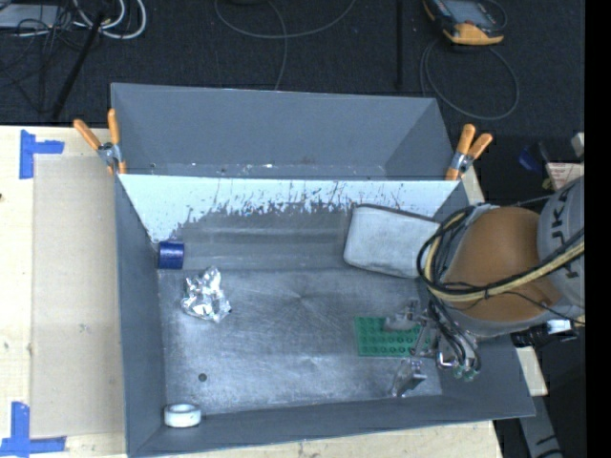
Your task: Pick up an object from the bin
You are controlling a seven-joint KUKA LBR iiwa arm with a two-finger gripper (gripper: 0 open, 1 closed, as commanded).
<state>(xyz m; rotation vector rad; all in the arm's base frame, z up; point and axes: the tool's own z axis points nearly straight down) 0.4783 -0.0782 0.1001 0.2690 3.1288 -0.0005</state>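
By the green plate, gripper (420, 351): low in the bin (286, 151), at the right end of the green plate and overlapping that edge as seen from above.
Camera view, arm: an orange-brown cover and looped cables sit right of and above the green plate.
Green plate (382, 335): flat studded building-brick plate lying on the bin floor; its left part shows clearly, and its right end meets the gripper hardware.
Grip state: cannot tell; dark metal parts and wires crowd the right end of the plate, so no hold can be confirmed.
Grey pad (387, 241): just above the green plate, tilted, with its right end under the cables.
Crumpled foil (205, 296): well left of the green plate.
Blue cylinder (171, 255): further left and higher than the foil.
White ring (182, 414): far left of and below the green plate.
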